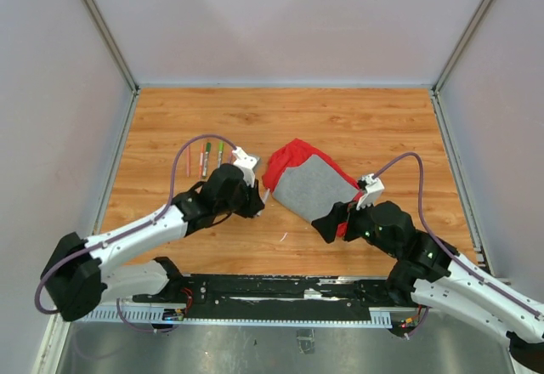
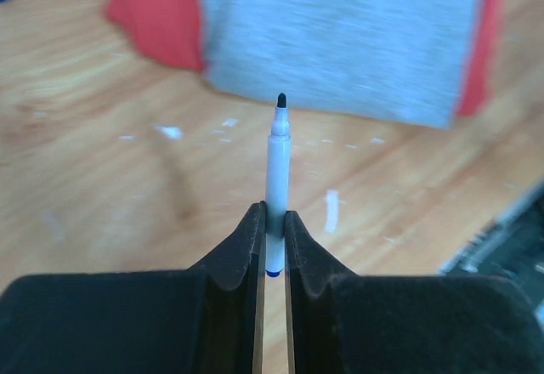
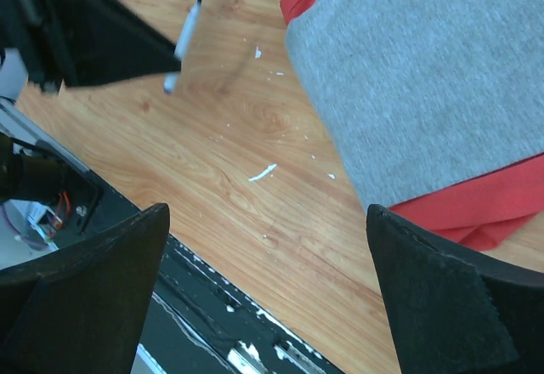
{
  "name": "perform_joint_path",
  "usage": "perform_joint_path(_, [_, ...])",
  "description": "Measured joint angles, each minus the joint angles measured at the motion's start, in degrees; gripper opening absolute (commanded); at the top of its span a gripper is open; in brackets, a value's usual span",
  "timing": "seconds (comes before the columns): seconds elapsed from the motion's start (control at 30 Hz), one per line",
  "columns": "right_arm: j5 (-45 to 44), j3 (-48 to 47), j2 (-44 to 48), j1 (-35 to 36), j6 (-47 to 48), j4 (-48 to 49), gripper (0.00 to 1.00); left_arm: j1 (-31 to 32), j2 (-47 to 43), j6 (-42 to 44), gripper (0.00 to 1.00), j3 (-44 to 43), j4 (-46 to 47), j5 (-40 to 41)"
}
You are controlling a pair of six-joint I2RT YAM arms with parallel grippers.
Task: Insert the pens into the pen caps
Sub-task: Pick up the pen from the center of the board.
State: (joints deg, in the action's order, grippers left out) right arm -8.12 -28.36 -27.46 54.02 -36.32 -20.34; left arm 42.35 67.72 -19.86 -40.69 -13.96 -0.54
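Left claw (image 2: 272, 236) pinches the blue pen (image 2: 278, 157) near its tail, so it could pivot under push; right claw (image 3: 268, 221) is wide open, holding nothing.

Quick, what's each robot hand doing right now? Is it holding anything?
Left hand: closed, holding a pen with its tip bare.
Right hand: wide open, holding nothing.

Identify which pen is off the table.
The blue-ended pen, clamped in the left gripper; the other pens lie in a row on the table.
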Motion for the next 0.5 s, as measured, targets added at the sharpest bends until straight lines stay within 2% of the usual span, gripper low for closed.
perform_joint_path(0.1, [-0.9,1.1,-0.3,0.0,-2.2,3.6,0.99,5.6,-6.9,-4.3,0.01,5.8,5.9,-0.4])
perform_joint_path(0.27, [-0.9,2.8,-2.6,0.0,-5.6,9.5,0.99,11.9,-12.5,-10.3,0.0,12.8,14.6,-0.5])
perform_joint_path(0.5, [1.0,2.8,-11.5,1.2,-8.6,17.6,0.82,15.1,-14.0,-14.6,0.01,18.0,22.4,-0.9])
